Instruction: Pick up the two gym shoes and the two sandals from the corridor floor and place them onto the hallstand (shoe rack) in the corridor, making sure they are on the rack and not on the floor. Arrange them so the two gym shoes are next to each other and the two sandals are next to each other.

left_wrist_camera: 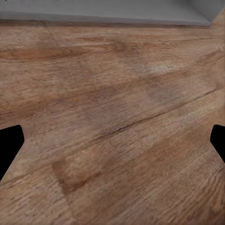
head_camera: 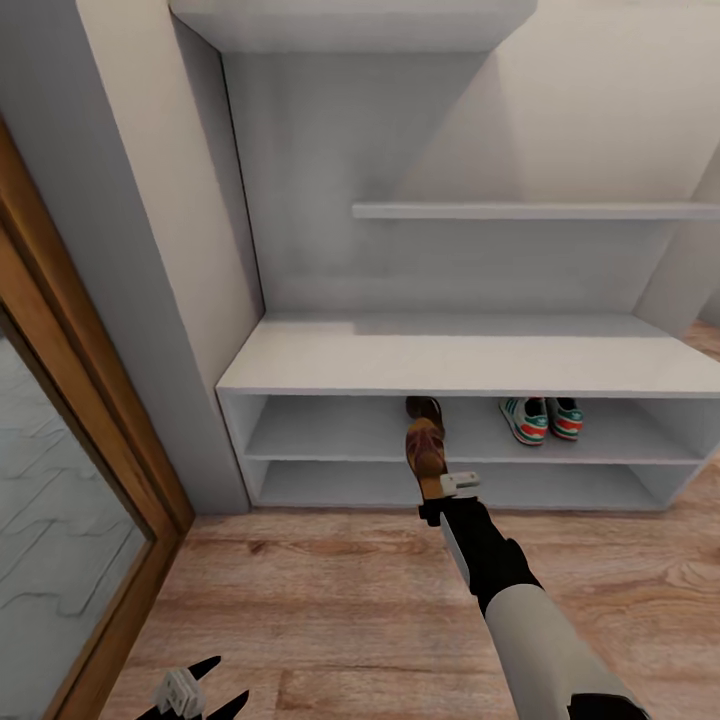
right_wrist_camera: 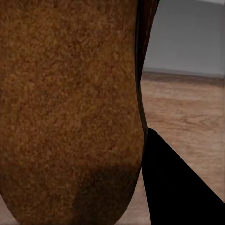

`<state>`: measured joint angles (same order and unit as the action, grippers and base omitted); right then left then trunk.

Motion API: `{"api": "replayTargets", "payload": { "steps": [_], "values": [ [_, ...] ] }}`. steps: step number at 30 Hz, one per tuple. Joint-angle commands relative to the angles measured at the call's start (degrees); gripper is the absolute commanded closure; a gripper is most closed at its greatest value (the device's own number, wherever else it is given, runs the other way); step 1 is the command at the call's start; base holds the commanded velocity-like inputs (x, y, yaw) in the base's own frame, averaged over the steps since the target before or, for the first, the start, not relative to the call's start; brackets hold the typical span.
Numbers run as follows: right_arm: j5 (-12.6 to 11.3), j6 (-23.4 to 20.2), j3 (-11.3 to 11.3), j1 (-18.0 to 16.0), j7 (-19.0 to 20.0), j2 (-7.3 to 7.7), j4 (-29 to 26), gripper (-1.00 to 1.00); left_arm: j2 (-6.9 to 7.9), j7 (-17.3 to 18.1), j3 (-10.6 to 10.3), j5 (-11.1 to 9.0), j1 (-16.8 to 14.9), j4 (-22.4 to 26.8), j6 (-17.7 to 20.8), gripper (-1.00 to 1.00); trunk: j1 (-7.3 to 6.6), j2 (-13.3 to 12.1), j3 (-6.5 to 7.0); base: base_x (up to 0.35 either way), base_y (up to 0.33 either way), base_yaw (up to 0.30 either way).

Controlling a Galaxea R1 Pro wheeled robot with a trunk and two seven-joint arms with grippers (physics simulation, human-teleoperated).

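The hallstand (head_camera: 440,360) is faced; both gym shoes (head_camera: 541,418) are seen side by side on its upper low shelf, one sandal (head_camera: 423,409) beside them. The second sandal (head_camera: 427,452) is clamped in the right end effector (head_camera: 447,487) (placing judged pending); left end effector (head_camera: 190,695) is held apart over the corridor floor (head_camera: 330,610).

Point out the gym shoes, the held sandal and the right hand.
gym shoes (head_camera: 541,418): head view, between the pair's toes, upper shelf.
held sandal (head_camera: 426,452): head view, its strap.
right hand (head_camera: 455,487): head view, its tips at the sandal's heel.

A matt, pale hallstand (head_camera: 470,360) is standing on wood-grain corridor floor (head_camera: 330,610). Before it, a sandal (right_wrist_camera: 65,108) is showing a rough, grainy brown footbed.
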<state>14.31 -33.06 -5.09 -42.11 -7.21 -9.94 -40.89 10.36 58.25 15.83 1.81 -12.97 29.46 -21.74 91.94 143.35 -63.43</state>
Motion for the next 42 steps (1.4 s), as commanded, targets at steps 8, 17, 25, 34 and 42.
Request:
{"api": "replayTargets", "payload": {
  "steps": [8, 17, 25, 34, 42],
  "values": [
    [0.2, -0.3, -0.1, 0.0, -0.1, -0.06, -0.1, 1.0, -0.07, 0.4, 0.3, 0.2, 0.0, 0.1, -0.2, -1.0, -0.01, 0.0, -0.15, 0.021, -0.017, 0.007],
    [0.1, -0.2, 0.0, 0.0, 0.0, -0.06, 0.0, 1.0, -0.07, 0.3, 0.2, 0.3, 0.0, 0.0, -0.1, -1.0, -0.01, 0.0, -0.35, 0.001, -0.001, 0.07],
    [0.1, -0.2, 0.0, 0.0, 0.0, -0.06, -0.1, 1.0, -0.09, 0.3, 0.2, 0.3, 0.0, 0.0, 0.0, -1.0, 0.1, 0.1, -1.38, 0.0, 0.0, 0.056],
    [0.1, -0.2, 0.0, 0.0, 0.0, -0.06, -0.1, 1.0, -0.16, 0.3, 0.2, 0.3, 0.0, -0.2, 0.0, -1.0, 0.12, 0.1, -1.88, 0.0, 0.0, 0.051],
    [0.1, -0.2, 0.0, 0.0, -0.1, -0.06, -0.1, 1.0, -0.16, 0.3, 0.3, 0.3, 0.0, -0.3, 0.0, -1.0, 0.25, 0.2, -3.27, 0.0, 0.0, 0.121]
  ]
}}
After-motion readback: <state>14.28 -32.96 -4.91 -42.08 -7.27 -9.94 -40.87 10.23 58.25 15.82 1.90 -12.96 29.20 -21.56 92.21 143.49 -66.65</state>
